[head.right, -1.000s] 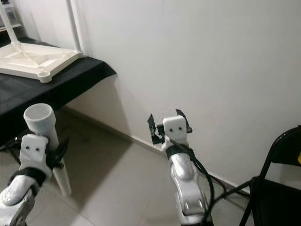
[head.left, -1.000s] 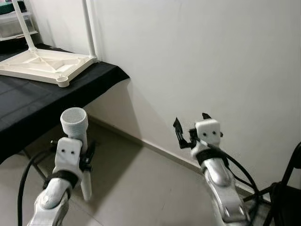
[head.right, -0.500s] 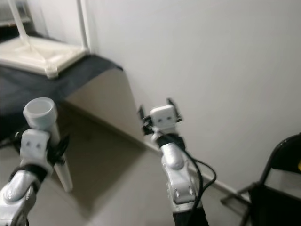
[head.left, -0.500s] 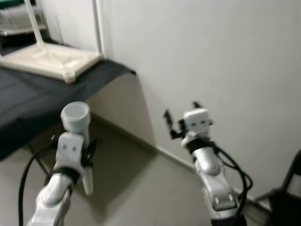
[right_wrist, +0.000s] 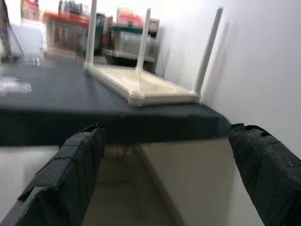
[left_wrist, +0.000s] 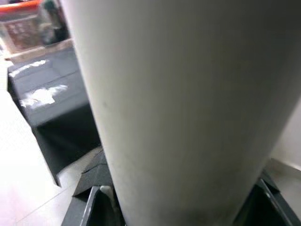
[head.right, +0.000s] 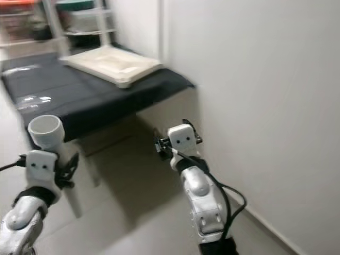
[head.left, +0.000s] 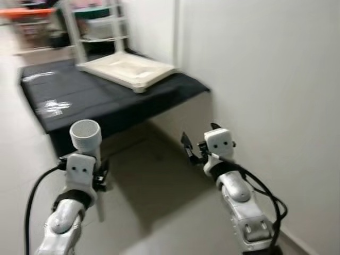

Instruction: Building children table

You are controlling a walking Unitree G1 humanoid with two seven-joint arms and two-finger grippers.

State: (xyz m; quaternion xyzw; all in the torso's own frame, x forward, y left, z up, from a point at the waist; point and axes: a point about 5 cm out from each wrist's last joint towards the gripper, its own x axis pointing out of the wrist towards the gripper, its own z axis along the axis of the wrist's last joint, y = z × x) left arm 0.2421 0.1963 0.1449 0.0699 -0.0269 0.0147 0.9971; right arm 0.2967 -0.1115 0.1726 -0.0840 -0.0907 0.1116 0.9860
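Observation:
My left gripper [head.left: 99, 177] is shut on a white tubular table leg [head.left: 85, 136], held upright with its open end up; the same table leg [left_wrist: 188, 108] shows up close in the left wrist view. The white children's table top [head.left: 127, 66] lies upside down on a black-covered table [head.left: 95, 101] ahead to the left, with thin white legs [right_wrist: 207, 52] standing up from it. My right gripper [head.left: 197, 139] hangs open and empty over the floor, short of the black table's near corner; its black fingertips [right_wrist: 70, 174] frame the table top [right_wrist: 146, 87] in the right wrist view.
A white wall [head.left: 265, 79] runs close along my right side. Behind the black table stands blurred shelving with boxes [head.left: 101, 26]. Beige tiled floor [head.left: 159, 202] lies under both arms, shadowed beneath the table.
The camera has swung left, so the black table and table top now sit farther right and fuller in view. The left gripper still holds the leg; the right stays open.

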